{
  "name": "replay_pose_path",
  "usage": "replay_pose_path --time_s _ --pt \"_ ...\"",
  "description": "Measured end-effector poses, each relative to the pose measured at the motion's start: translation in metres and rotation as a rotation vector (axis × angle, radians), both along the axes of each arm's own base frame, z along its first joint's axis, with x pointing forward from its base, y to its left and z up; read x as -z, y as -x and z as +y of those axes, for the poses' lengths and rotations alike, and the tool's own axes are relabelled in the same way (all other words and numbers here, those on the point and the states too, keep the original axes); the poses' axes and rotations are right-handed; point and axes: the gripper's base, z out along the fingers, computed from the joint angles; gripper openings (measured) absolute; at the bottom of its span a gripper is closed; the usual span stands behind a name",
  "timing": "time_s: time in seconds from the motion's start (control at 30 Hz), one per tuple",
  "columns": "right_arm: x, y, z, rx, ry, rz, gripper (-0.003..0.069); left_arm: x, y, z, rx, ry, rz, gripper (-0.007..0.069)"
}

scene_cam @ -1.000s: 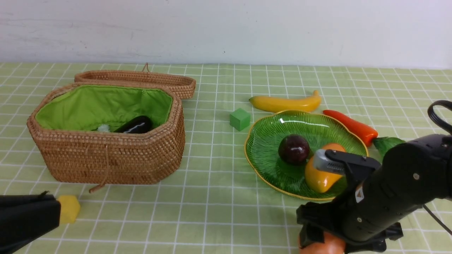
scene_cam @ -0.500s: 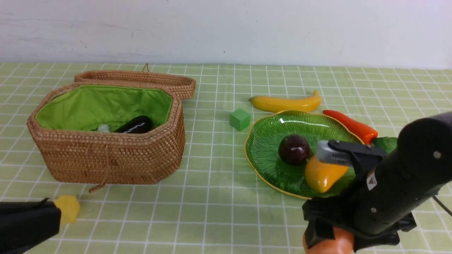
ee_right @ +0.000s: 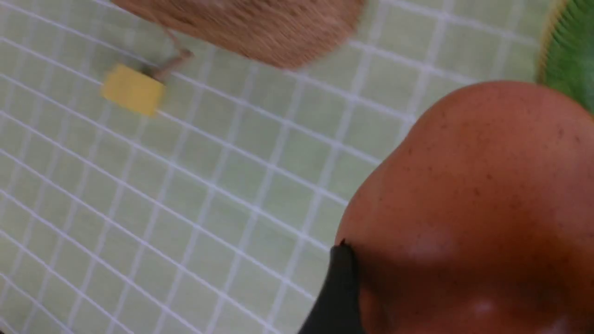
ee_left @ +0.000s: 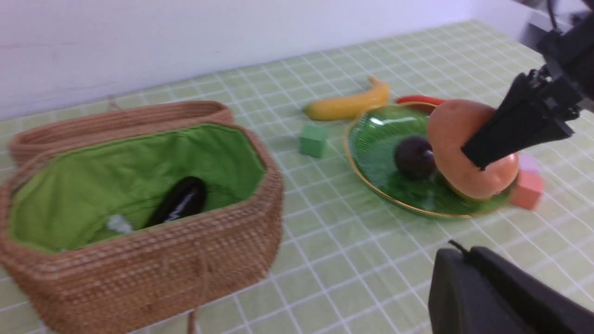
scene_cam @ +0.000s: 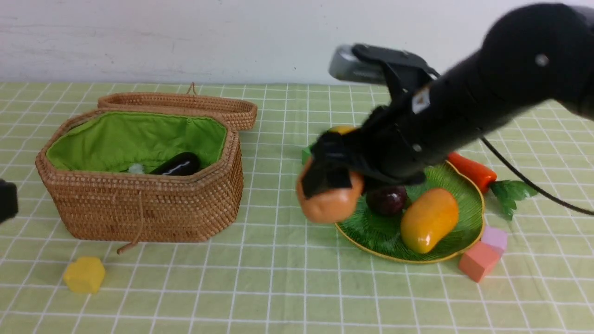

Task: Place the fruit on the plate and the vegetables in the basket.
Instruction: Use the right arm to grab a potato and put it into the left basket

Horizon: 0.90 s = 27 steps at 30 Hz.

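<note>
Basket (scene_cam: 139, 204) stands open on the robot's left of the checked tablecloth (scene_cam: 278, 260), with its woven lid (scene_cam: 181, 104) lying back behind it. It is well apart from the right gripper (scene_cam: 328, 184). The eggplant (scene_cam: 178, 164) lies inside on the green lining.

The plate (scene_cam: 371, 232) sits to the right, partly behind the right arm. On it lie the mango (scene_cam: 429, 220) and the round purple fruit (scene_cam: 387, 200).

The potato (scene_cam: 330, 204) hangs lifted off the cloth, between basket and plate and close by the plate's near-left rim. The right gripper holds it, its black fingers spread wide across the top.

The left gripper (ee_left: 464, 278) is raised at the robot's left, jaws together and holding nothing.

The arm covers most of the banana (ee_left: 348, 103) in the front view, but the left wrist view shows it whole, lying on the cloth just behind the plate. The carrot (scene_cam: 471, 169) lies beside the plate's far-right rim, partly hidden at its tip.

The green block (ee_left: 313, 140) is nearly covered from the front. A pink block (scene_cam: 478, 260) and a lilac block (scene_cam: 495, 237) touch by the plate's right edge, and a yellow block (scene_cam: 84, 274) lies in front of the basket. The right wrist view is blurred.
</note>
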Motion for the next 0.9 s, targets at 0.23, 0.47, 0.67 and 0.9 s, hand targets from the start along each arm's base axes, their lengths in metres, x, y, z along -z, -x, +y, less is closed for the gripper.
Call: replay_pose_path --time_s 0.23,0.47,0.67,0.9 --pt "-0.02 -0.042 0.082 -0.19 -0.119 -0.182 0.0601 -0.005 -0.007 0.015 -0.21 0.093 -0.022 -0.0013" --pt "0.012 -0.089 0.135 -0.215 -0.171 -0.35 0.0601 -0.004 -0.008 0.021 -0.272 0.095 -0.013 -0.0013" --pt "0.052 -0.111 0.15 -0.201 -0.154 -0.391 0.0601 -0.002 -0.008 0.022 -0.282 0.09 0.001 -0.0013" --pt "0.053 -0.113 0.15 -0.207 -0.144 -0.412 0.0652 -0.002 -0.008 0.021 -0.282 0.092 0.006 -0.0013"
